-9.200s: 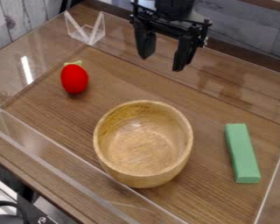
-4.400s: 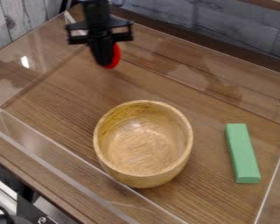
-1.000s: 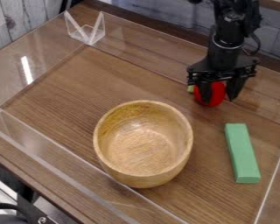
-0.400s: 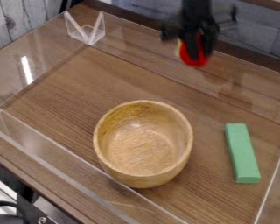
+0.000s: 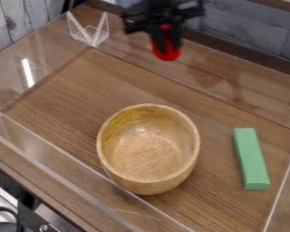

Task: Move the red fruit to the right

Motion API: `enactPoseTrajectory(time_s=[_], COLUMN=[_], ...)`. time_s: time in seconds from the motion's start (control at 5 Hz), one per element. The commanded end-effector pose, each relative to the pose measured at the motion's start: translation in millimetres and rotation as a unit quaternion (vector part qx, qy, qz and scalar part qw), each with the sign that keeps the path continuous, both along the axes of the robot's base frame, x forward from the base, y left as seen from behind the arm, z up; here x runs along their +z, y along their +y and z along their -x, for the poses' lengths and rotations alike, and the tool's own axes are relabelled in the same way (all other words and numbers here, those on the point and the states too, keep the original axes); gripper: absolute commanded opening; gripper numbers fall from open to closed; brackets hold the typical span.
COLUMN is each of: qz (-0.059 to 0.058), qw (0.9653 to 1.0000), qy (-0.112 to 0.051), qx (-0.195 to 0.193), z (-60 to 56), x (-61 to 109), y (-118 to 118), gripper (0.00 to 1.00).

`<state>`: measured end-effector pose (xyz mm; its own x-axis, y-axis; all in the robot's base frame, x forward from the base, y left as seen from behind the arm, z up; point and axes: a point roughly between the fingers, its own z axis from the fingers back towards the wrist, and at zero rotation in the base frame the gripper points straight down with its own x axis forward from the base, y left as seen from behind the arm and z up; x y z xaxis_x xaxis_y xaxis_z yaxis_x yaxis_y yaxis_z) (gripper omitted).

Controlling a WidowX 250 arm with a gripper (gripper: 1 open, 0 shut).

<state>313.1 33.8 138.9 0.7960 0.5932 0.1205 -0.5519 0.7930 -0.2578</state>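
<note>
Overhead, the end effector (image 5: 167, 38) is clenched on the red fruit (image 5: 167, 45), carrying it clear of the table (image 5: 62, 100), up near the back edge and about mid-width. Fruit hangs between the fingers, not resting on anything. Below and toward the camera sits the bowl (image 5: 149, 148); the green block (image 5: 249, 158) lies to its right. Judged: grasp done, transfer not. Fruit is not yet set down on the right side; placing and release remain.
</note>
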Motion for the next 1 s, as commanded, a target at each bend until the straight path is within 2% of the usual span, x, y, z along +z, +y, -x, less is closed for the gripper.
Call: enactPoseTrajectory(time_s=[0.0,0.2,0.4,0.6,0.8], qz=[-0.019,-0.032,-0.043,-0.051,-0.058], qw=[0.9988,0.9970,0.9944,0.9919,0.9910], qy=[-0.030,-0.030,-0.028,-0.024,-0.018], qx=[-0.034,-0.065,-0.092,-0.114,-0.119], z=[17.8,33.9,47.2,56.6,61.7], x=[14.8,10.4,1.0,-9.0,-20.3], y=[28.0,56.7,71.5,79.9,85.4], gripper=[0.00,0.00,0.00,0.00,0.00])
